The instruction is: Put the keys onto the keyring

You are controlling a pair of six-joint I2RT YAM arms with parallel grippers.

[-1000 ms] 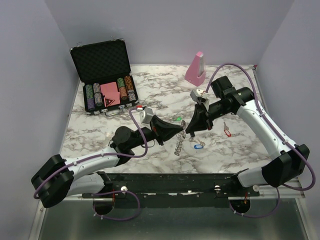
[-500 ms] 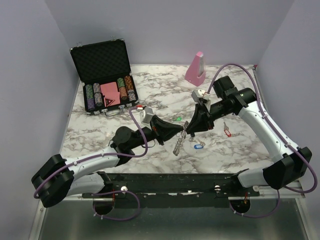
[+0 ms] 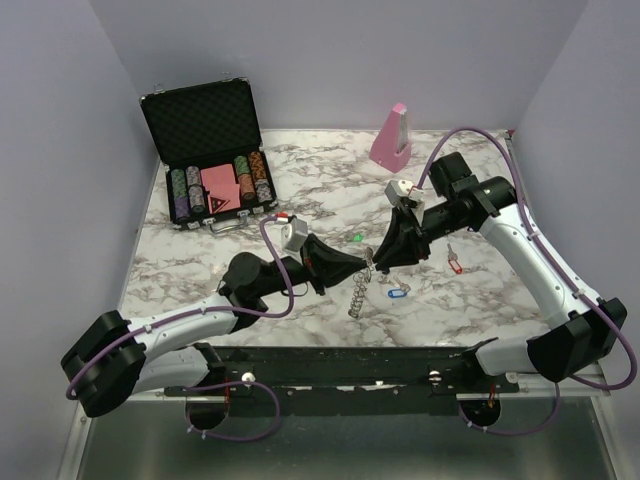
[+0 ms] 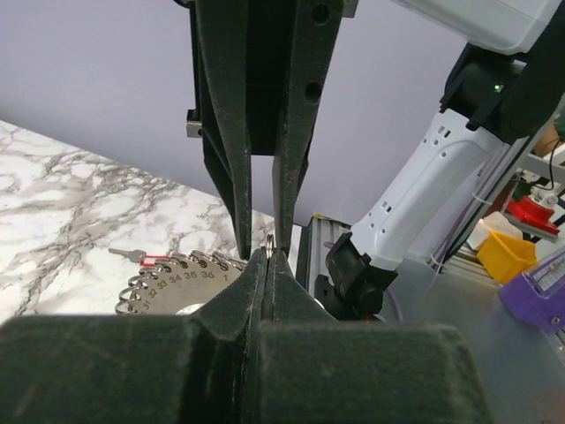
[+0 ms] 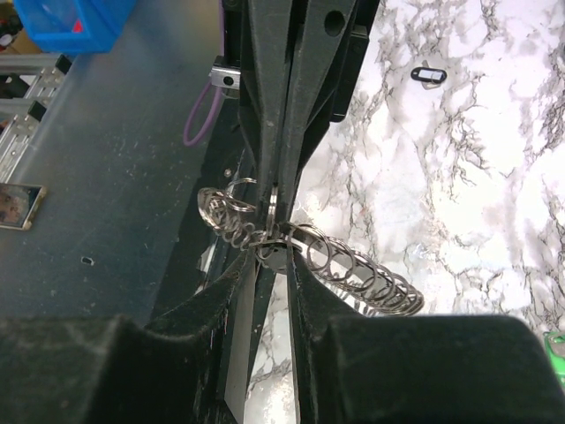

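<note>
The bench [image 3: 200,270] carries everything, and I take the keyring [image 4: 181,276] as my landmark. It is held up off the bench, in the middle and toward the near edge, between my two tools.

My left tool [image 4: 267,256] is fully closed on the rim of the keyring and carries it. From above, the keyring hangs down edge-on from this grip, like a coil.

My right tool [image 5: 274,256] meets the keyring from the other side, tip to tip with the left one. Its fingers stand a little apart, with some of the small loops between them. I cannot tell if they press on a loop or only stand around it. I see no key in this tool.

The keys [image 4: 141,257] that I can find all lie on the bench, not on the keyring:
- The blue key [image 3: 397,294] is just beside the keyring, on my right.
- The red key [image 3: 455,266] is farther out on that same side.
- The green key [image 3: 356,238] is just behind the keyring.
- The black key [image 5: 425,75] is also apart from the keyring.

I judge the task to be near its beginning. The keyring is lifted and ready, but I see no key threaded. Every key must yet be picked up and put on a loop.
</note>
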